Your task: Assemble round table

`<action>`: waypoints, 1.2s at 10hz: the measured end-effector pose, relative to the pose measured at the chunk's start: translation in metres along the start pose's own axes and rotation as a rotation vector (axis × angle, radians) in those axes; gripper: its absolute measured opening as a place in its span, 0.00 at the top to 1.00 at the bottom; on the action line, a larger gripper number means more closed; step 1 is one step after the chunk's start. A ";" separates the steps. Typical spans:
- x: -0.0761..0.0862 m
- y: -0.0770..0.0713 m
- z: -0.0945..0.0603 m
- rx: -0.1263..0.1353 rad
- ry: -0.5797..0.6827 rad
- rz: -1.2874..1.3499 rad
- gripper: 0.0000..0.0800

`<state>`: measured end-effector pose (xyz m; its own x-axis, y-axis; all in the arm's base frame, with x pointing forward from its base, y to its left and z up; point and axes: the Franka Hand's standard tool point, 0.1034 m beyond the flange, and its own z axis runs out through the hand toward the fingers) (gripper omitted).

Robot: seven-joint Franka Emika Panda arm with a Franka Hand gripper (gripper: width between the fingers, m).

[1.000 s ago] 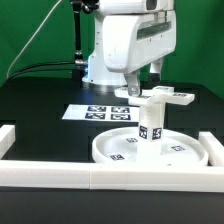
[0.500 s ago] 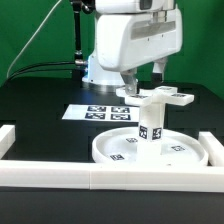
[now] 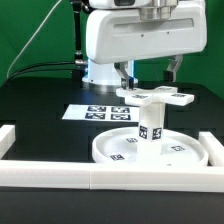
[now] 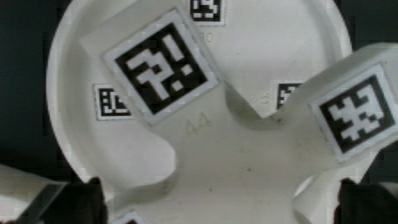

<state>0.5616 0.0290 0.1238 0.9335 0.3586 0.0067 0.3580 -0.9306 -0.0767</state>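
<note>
The large white rimmed disc (image 3: 108,156) lies flat on the black table. The short cylinder leg (image 3: 150,129) stands upright at its middle. The cross-shaped piece (image 3: 160,96) sits level on top of the leg. My gripper (image 3: 150,75) hangs just above the cross-shaped piece, open and apart from it, holding nothing. In the wrist view the gripper (image 4: 217,200) looks straight down on the cross-shaped piece (image 4: 169,70), whose tagged arms cover the leg. The disc (image 4: 80,70) shows behind it. The dark fingers (image 4: 68,195) stand wide at either side.
The marker board (image 3: 98,112) lies behind the disc, toward the robot base. Long white border rails run along the front (image 3: 60,176) and at both sides (image 3: 8,138) (image 3: 216,146), close round the disc.
My hand has turned in place above the cross-shaped piece. The fingers now show clear above it. The disc, leg and cross-shaped piece have not moved.
</note>
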 end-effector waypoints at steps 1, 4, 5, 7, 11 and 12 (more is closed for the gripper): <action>0.000 0.000 0.000 0.000 -0.001 0.003 0.19; 0.003 -0.009 0.005 0.000 -0.004 0.164 0.19; 0.003 -0.009 0.005 0.000 -0.005 0.175 0.19; 0.003 -0.010 0.006 0.001 -0.005 0.362 0.19; 0.002 -0.007 0.015 -0.003 0.000 0.335 0.19; 0.002 -0.006 0.018 -0.005 -0.001 0.282 0.19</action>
<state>0.5610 0.0363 0.1067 0.9962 0.0853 -0.0148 0.0841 -0.9939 -0.0708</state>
